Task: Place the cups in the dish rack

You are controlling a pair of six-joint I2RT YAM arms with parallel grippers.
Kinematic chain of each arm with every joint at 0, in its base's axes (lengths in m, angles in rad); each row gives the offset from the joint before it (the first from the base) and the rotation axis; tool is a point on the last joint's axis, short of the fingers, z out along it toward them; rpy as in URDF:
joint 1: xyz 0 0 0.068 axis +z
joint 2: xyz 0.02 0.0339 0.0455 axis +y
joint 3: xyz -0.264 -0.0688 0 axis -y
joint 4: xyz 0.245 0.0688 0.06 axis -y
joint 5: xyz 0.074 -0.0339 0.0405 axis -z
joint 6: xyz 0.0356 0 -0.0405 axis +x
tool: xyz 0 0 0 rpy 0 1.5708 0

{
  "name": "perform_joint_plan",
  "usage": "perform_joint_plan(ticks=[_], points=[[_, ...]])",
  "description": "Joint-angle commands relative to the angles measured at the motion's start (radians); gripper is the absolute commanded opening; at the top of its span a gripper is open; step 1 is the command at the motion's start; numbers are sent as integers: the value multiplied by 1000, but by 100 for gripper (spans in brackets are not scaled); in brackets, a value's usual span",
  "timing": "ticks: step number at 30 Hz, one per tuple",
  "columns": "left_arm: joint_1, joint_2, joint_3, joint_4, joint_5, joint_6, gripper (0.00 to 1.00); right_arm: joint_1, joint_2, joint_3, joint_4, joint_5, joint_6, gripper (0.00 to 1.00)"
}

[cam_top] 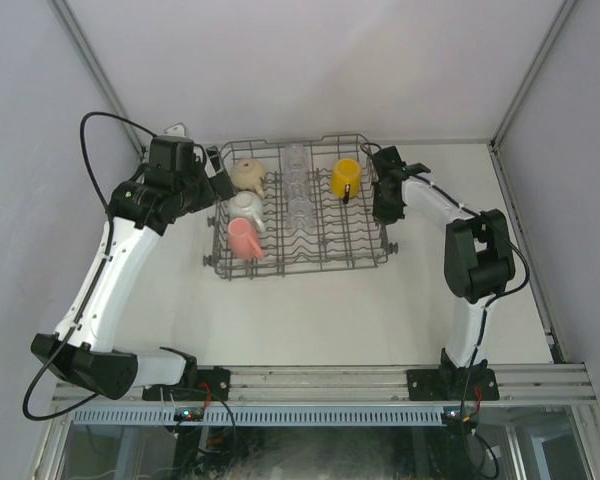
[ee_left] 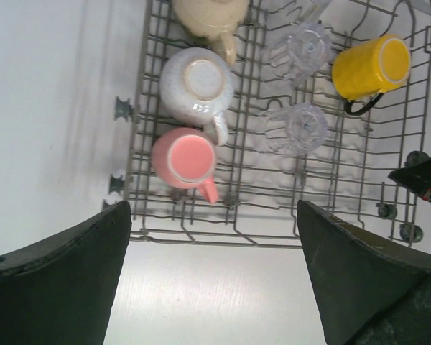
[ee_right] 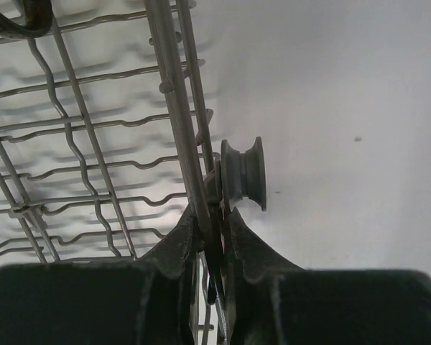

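Observation:
The dark-grey wire dish rack (cam_top: pixel 310 262) stands on the white table. In it sit a tan mug (cam_top: pixel 248 176), a white mug (cam_top: pixel 246 207), a pink cup (cam_top: pixel 244 238), a yellow mug (cam_top: pixel 345 177) and clear glass tumblers (cam_top: pixel 297 185), all upside down. The left wrist view shows them too: pink cup (ee_left: pixel 185 157), white mug (ee_left: pixel 196 84), yellow mug (ee_left: pixel 370 66), tumblers (ee_left: pixel 296 129). My left gripper (ee_left: pixel 214 273) is open and empty, above the rack's left side. My right gripper (ee_right: pixel 210 230) is shut on the rack's right rim wire (ee_right: pixel 174 93), beside a side wheel (ee_right: pixel 244 175).
White walls enclose the table on the left, right and back. Small wheels (ee_left: pixel 121 110) stick out of the rack's sides. The arm bases sit on a metal rail (cam_top: pixel 320 385) at the near edge.

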Motion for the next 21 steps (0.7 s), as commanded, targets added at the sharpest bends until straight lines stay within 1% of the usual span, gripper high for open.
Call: perform_joint_plan(ticks=[1, 4, 8, 9, 10, 12, 13, 16, 18, 21], points=[[7, 27, 68, 33, 32, 24, 100, -154, -38, 69, 11, 124, 134, 0], [6, 46, 82, 42, 40, 26, 100, -186, -45, 63, 13, 111, 133, 0], [7, 59, 81, 68, 43, 44, 100, -197, -44, 56, 28, 85, 124, 0], [6, 60, 74, 80, 44, 51, 100, -195, -44, 54, 36, 80, 118, 2], [8, 60, 65, 91, 43, 53, 100, -192, -47, 52, 44, 73, 113, 6], [10, 58, 45, 118, 45, 60, 100, -186, -56, 51, 58, 65, 94, 26], [10, 54, 32, 130, 47, 64, 100, -183, -66, 44, 67, 68, 85, 34], [15, 39, -4, 171, 46, 82, 100, -175, -125, 4, 101, 93, 65, 52], [29, 17, -36, 191, 38, 87, 100, -171, -191, -34, 125, 109, 53, 58], [65, -44, -104, 237, 47, 89, 100, -165, -279, -58, 115, 138, 40, 61]])
